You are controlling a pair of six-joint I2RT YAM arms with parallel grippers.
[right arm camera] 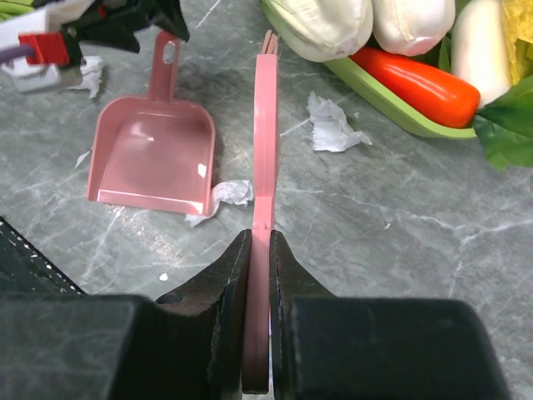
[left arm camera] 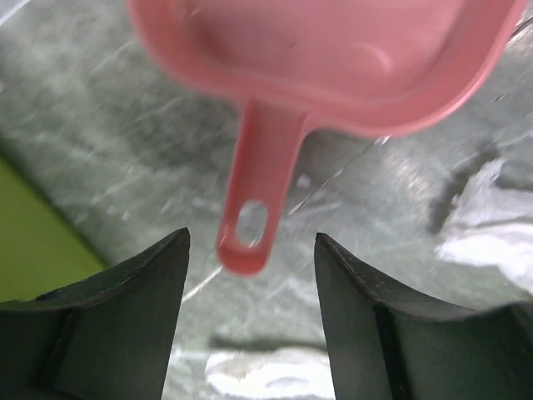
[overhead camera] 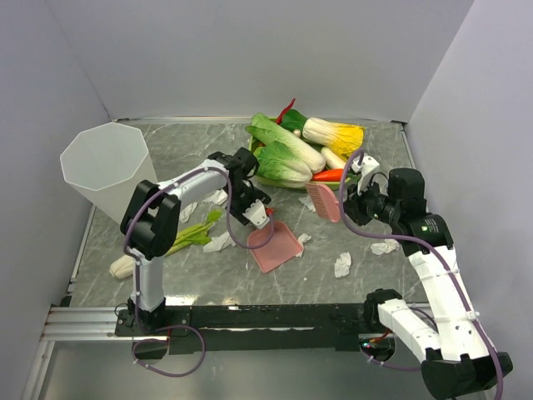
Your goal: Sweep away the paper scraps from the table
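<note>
While the left claw hung open, the pink dustpan had its handle between the fingers, apart from both. The right claw was clamped on a pink brush. Paper scraps lay on the table ahead of the right claw, either side of the brush.
</note>
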